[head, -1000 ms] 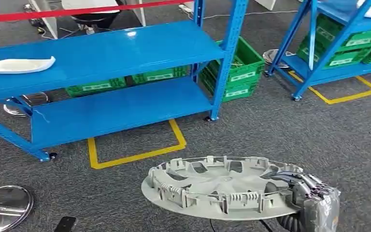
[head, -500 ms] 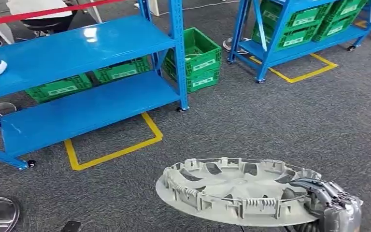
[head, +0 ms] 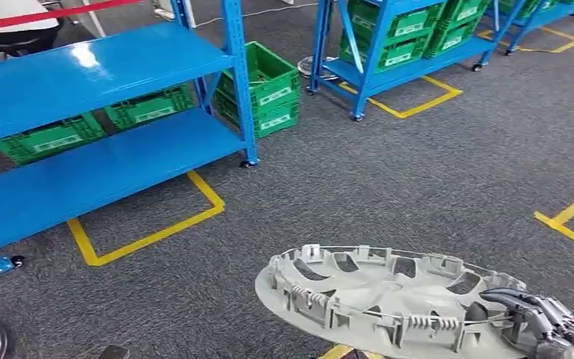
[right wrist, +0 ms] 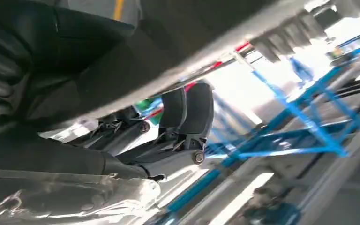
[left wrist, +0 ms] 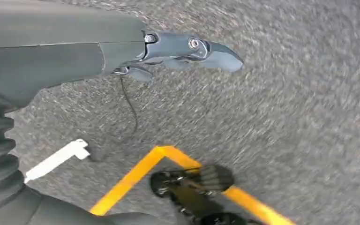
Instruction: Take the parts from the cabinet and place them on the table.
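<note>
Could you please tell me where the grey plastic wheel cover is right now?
In the head view, the grey plastic wheel cover sits low and right of centre, held at its right edge by the right hand above the grey carpet.

— Any lettering made out anywhere?
— None legible. Saw white labels point(head: 274, 97) on the green crates point(head: 263, 88) under the blue shelving point(head: 90, 63), too small and blurred to read.

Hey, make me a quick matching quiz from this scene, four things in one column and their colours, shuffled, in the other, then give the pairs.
Things:
1. wheel cover held by the right hand
2. shelf rack
3. crate on the floor
4. floor tape

Colours:
A. yellow
B. green
C. pale grey
D. blue

Pairs: 1-C, 2-D, 3-B, 4-A
</note>
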Controlling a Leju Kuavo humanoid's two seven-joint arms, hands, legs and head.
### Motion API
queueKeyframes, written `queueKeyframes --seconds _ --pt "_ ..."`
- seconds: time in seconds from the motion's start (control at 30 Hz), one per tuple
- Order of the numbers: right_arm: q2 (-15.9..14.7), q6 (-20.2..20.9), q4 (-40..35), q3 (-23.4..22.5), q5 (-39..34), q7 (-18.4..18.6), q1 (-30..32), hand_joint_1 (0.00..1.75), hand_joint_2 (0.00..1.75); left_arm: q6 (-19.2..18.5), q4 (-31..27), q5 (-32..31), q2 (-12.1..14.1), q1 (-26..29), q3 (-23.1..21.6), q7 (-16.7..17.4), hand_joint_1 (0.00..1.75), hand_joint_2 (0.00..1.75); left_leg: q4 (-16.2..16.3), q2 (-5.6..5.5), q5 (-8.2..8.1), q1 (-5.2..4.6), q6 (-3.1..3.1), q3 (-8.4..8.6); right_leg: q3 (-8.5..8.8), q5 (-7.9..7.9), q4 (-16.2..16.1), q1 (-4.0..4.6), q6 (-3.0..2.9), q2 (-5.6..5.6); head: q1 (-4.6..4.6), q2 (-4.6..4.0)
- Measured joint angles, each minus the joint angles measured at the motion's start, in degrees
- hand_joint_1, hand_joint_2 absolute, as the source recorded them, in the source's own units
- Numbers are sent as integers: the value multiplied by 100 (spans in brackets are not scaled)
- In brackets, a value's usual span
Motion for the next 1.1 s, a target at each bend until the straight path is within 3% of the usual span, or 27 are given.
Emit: queueKeyframes --seconds 0.03,0.1,0.13,0.17,0.2,0.27,0.3,0.33,0.37,0.4,0.43,0.47,0.5,0.57,0.6,0.63,0.67,0.7,0.8,0.83,0.87,0.9,0.93,0.97,1.0,1.03,1.1 --pt "31 0 -17 -31 0 -7 22 175 175 0 0 -11 0 1 -13 0 0 175 11 79 50 0 -18 -73 171 206 -78 -14 14 -4 4 0" --pt "76 0 -57 -98 4 -11 67 175 175 0 0 -15 -2 -1 -31 0 0 175 41 210 117 2 -58 -196 822 530 -850 -25 20 -113 2 0" --pt "96 0 -85 -124 2 -15 83 175 175 0 0 -15 0 -2 -52 0 0 175 71 265 140 -5 -87 -220 1256 456 -1464 -23 16 -288 0 0" --pt "107 0 -105 -140 4 -20 76 175 175 0 0 -15 4 3 -57 0 0 175 78 322 164 -20 -123 -255 1569 243 -1915 44 -2 -419 0 0" --pt "118 0 -133 -144 7 -22 89 175 175 0 0 -15 2 -1 -59 0 0 175 85 374 214 -24 -164 -260 1586 221 -2038 60 -112 -397 -13 0" --pt "155 0 -160 -159 2 -24 125 175 175 0 0 -17 0 -17 -66 0 0 175 82 476 287 2 -213 -284 1459 282 -2007 90 -160 -286 0 0" --pt "159 0 -168 -179 4 -26 140 175 175 0 0 -15 0 -15 -72 0 0 175 83 509 310 4 -244 -300 1383 341 -2040 83 -229 -242 -6 0" --pt "180 0 -175 -192 7 -28 152 175 175 0 0 -15 13 -16 -78 0 0 175 132 303 164 22 -300 -340 1396 406 -2057 48 -296 -205 -6 0" --pt "188 0 -177 -203 4 -24 146 175 175 0 2 -15 2 -10 -92 -2 0 175 357 60 -164 19 -326 -429 1308 460 -2056 46 -340 -161 -20 0" --pt "201 0 -179 -210 7 -24 137 175 175 0 4 -15 -4 9 -100 -2 0 175 772 -75 -531 28 -333 -547 1227 526 -2049 46 -371 -114 -17 -2" --pt "216 19 -181 -212 17 -18 134 175 175 -23 4 -9 -4 7 -105 0 0 175 1250 -136 -824 26 -333 -686 1143 596 -2045 47 -373 -37 -15 0" --pt "225 110 -179 -214 77 73 64 175 175 -130 4 20 -4 -95 -107 42 0 175 1628 -166 -960 22 -331 -795 1053 654 -2044 48 -374 45 -20 0" --pt "240 333 -149 -216 192 272 -187 175 175 -313 7 81 -34 -386 -109 371 0 175 1814 -181 -932 24 -327 -841 949 747 -2041 47 -379 115 -22 0" --pt "253 739 182 -267 435 698 -1175 175 175 -650 -29 234 -125 -1705 -162 1626 0 175 1477 -200 -479 39 -318 -687 670 952 -2022 42 -344 174 -28 -2" --pt "256 774 315 -299 472 782 -1472 175 175 -763 -99 377 -166 -2251 -225 2065 0 175 1061 -248 -261 50 -317 -447 553 1026 -1989 34 -319 168 -20 0" --pt "256 772 365 -341 461 824 -1656 175 175 -863 -196 573 -220 -2662 -333 2275 0 175 586 -395 -151 80 -328 -107 462 1082 -1953 21 -288 182 -13 0" --pt "256 767 382 -397 431 844 -1784 175 175 -946 -281 833 -249 -2881 -464 2319 0 175 169 -658 -326 93 -333 183 394 1123 -1919 48 -257 208 -22 0" --pt "256 763 402 -459 411 855 -1895 175 175 -1010 -358 1046 -251 -2908 -598 2321 0 175 104 -662 -314 73 -261 235 390 1198 -1892 43 -246 303 0 0" --pt "256 717 426 -749 299 850 -1969 175 175 -1145 -553 1538 -240 -2795 -1022 2243 0 175 146 -491 -272 63 -178 170 332 1381 -1967 -8 -130 637 -44 0" --pt "253 719 433 -850 267 848 -1967 175 175 -1185 -601 1675 -249 -2773 -1155 2210 0 175 138 -406 -229 84 -114 148 243 1327 -1922 15 -112 470 -44 0" --pt "253 697 435 -950 281 871 -2009 175 175 -1231 -669 1740 -238 -2739 -1297 2224 0 175 139 -345 -191 70 -56 113 154 1112 -1709 51 -90 224 46 0" --pt "256 604 429 -1052 429 991 -2000 175 175 -1291 -710 1621 -223 -2621 -1461 2387 0 175 140 -275 -160 56 -24 75 4 825 -1262 36 -71 89 51 0" --pt "267 476 341 -1214 444 1031 -1841 175 175 -1254 -781 1420 -208 -2401 -1657 2518 0 175 140 -216 -146 44 -15 54 -151 552 -723 22 -67 9 52 0" --pt "302 452 141 -1457 158 777 -1490 175 175 -978 -791 1243 -210 -1997 -1841 2362 0 175 140 -149 -147 36 -14 57 -262 320 -250 15 -65 -21 59 0" --pt "411 654 -179 -1882 -458 236 -1042 175 175 -432 -653 1105 -208 -1459 -1993 1875 0 175 141 -91 -165 26 -11 74 -277 202 -1 10 -69 -22 70 -2" --pt "636 1050 -466 -2416 -1230 -438 -801 175 175 -39 -454 1045 -181 -926 -2076 1237 0 175 145 10 -198 14 -19 95 -179 223 -47 15 -80 -14 92 0" --pt "1103 2480 -875 -3837 -2358 -1275 -956 175 175 144 -207 981 -98 28 -2190 72 0 175 170 273 -253 0 -50 96 278 525 -838 35 -110 -67 79 0"
